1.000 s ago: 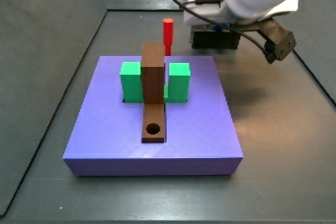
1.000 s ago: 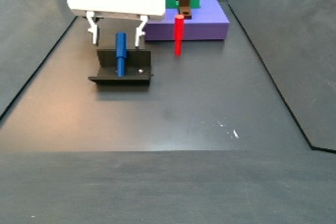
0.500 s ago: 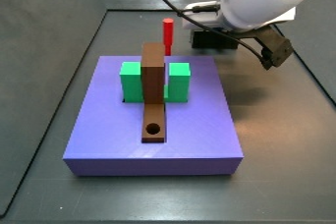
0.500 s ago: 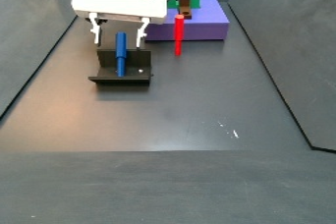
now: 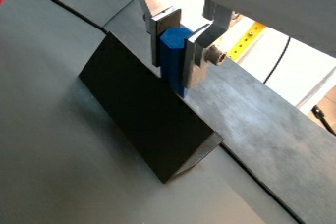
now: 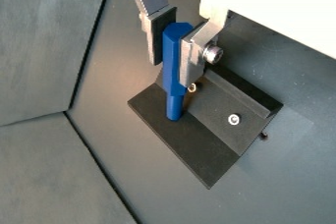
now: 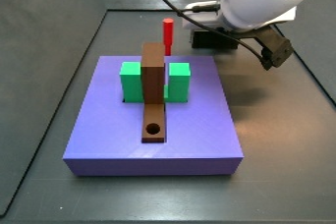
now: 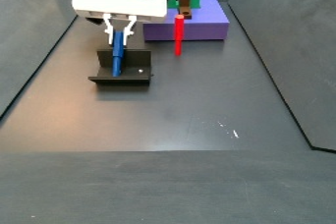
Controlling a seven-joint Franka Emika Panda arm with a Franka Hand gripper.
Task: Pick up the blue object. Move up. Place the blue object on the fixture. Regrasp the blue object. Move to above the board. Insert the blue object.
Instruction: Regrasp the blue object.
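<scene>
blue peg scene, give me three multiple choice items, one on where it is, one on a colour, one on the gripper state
1. Where does the blue peg stand?
A. in the board's hole
B. upright on the fixture
C. flat on the floor

2. What colour is the peg standing beyond the board?
A. red
B. yellow
C. white

3. How is the gripper?
A. open, far from the blue peg
B. holding the red peg
C. fingers around the blue peg's upper part

Key: 1 B, a side view shows the peg's foot on the fixture. 2 A, the red peg shows behind the board. 3 C, both wrist views show the fingers either side of it.
</scene>
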